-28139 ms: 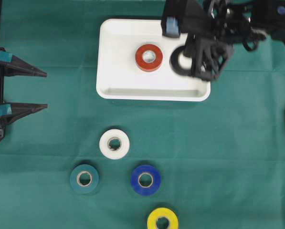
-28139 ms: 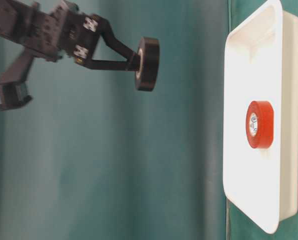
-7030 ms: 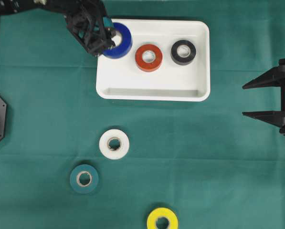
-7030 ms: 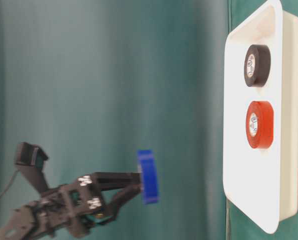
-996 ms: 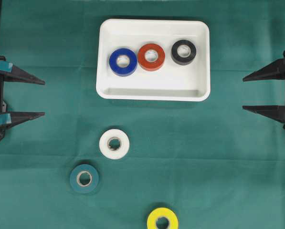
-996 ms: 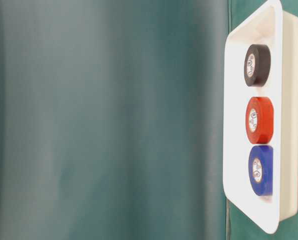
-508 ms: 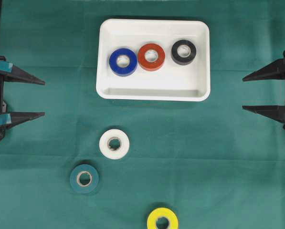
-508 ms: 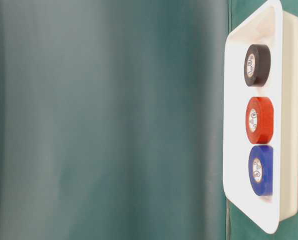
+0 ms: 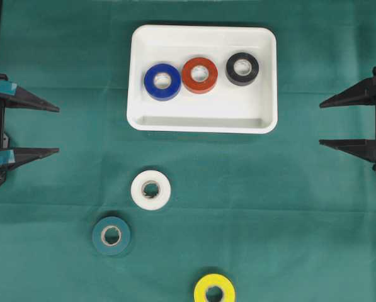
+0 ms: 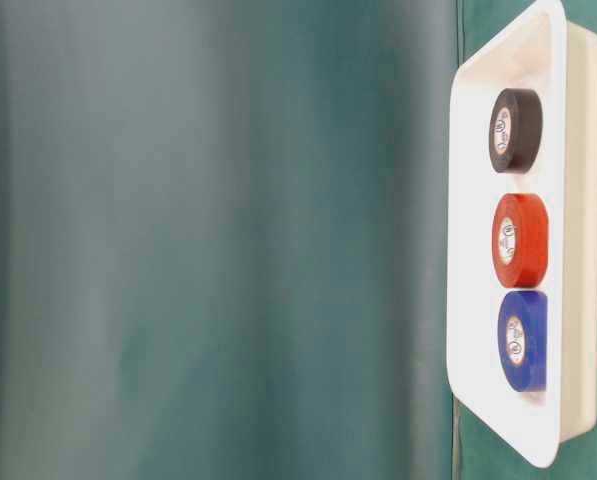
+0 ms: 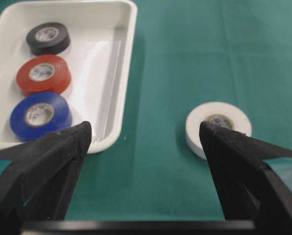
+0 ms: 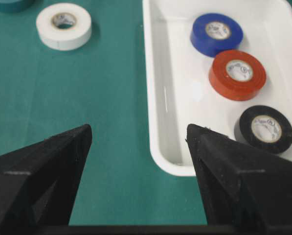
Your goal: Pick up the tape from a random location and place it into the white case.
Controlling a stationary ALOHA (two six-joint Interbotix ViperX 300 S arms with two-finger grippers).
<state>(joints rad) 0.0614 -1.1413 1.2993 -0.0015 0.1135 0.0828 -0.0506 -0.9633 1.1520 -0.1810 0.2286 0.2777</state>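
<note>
I take the white case (image 9: 263, 38) as my landmark and work from the near edge of the overhead view toward it.

Farthest from the case, at the near edge, lies the yellow roll (image 9: 214, 290), partly cut off by the frame. Nearer the case sit the teal roll (image 9: 111, 235) and then the white roll (image 9: 151, 190), the closest loose tape, just short of the case's long near wall. All three lie flat on the green cloth (image 9: 288, 207), well apart from one another.

Inside the case, three rolls rest flat in a row: the blue roll (image 9: 162, 82), the red roll (image 9: 199, 75) touching or nearly touching it, and the black roll (image 9: 242, 68) a little apart.

My left gripper (image 9: 55, 130) and right gripper (image 9: 323, 124) stand to either side of the case, both well clear of it, jaws spread wide and holding nothing.

My judgement: I am between placements, with three rolls still out. The next move calls for reaching a loose roll, likely the white one, and closing across its rim.

The rolls are smooth, glossy rings with pale cores. The case is hard, shiny plastic with rounded corners. The cloth is matte and slightly creased.
</note>
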